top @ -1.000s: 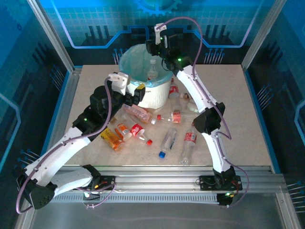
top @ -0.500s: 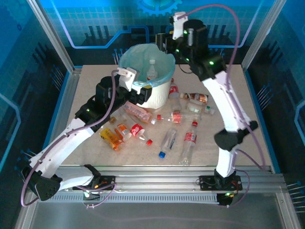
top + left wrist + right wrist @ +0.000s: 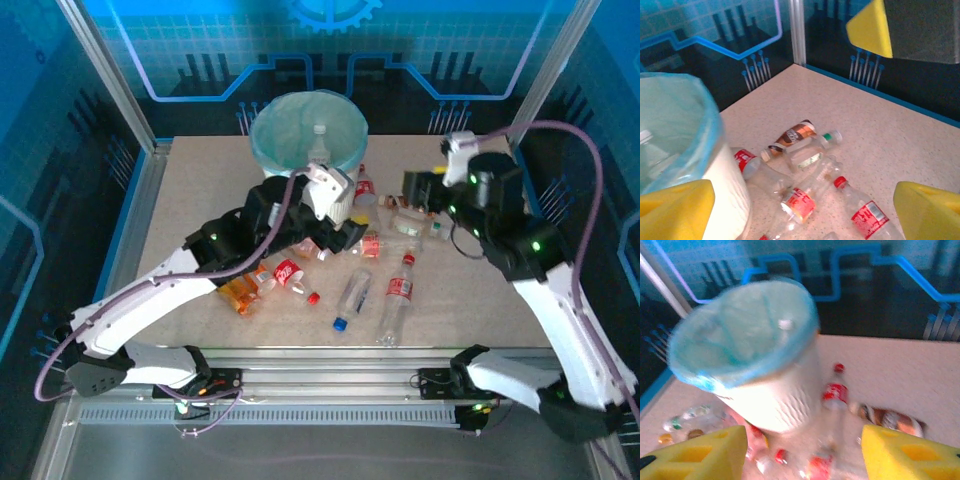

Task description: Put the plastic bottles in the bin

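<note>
Right gripper (image 3: 412,190) swung off the bin (image 3: 268,108) to its right, left gripper (image 3: 345,232) seemingly advanced across its front

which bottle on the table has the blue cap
The clear bottle near the front edge, left of the red-labelled bottle; its cap alone is blue.

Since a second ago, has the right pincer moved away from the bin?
Yes. The right pincer has swung from above the far rim of the bin out to its right and nearer the arm bases.

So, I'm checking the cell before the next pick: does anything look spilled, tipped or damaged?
Nothing stands out. The bin stands upright with a bottle inside; the other plastic bottles lie scattered on the table beside it, none visibly leaking.
</note>
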Motion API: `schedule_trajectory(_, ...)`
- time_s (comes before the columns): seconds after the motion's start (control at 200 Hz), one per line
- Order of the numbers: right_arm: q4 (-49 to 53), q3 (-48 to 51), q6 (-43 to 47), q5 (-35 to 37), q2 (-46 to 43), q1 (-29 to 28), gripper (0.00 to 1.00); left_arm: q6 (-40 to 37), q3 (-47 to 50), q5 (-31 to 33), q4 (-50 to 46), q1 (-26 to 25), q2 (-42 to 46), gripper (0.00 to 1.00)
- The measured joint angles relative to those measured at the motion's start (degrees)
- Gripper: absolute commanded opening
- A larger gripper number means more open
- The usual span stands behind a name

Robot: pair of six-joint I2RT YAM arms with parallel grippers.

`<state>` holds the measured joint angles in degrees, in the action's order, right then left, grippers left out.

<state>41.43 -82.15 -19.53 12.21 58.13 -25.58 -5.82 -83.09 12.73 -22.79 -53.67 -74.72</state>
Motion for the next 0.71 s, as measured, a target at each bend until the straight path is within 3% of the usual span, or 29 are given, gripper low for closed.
schedule_trajectory(0.16,2.93,8.76,-1.7,-1.14,-9.03,6.47,0.62,-0.76,-2.21,0.48,-1.44,-4.57,-4.76,0.94)
schedule_trajectory(0.375,4.57,21.84,-2.78,-5.33,-13.55,12.35,0.61,-2.75,-2.45,-0.57,-1.38,-9.2,-9.68,0.93)
schedule_trajectory(0.515,5.27,30.53,-3.04,-11.58,-14.51,18.29,0.6,-3.78,-2.23,-2.58,0.22,-10.32,-11.52,0.93)
schedule_trajectory(0.705,5.03,35.06,-3.45,-18.71,-14.95,24.24,0.59,-5.18,-0.96,-5.62,4.26,-10.36,-13.66,0.94)
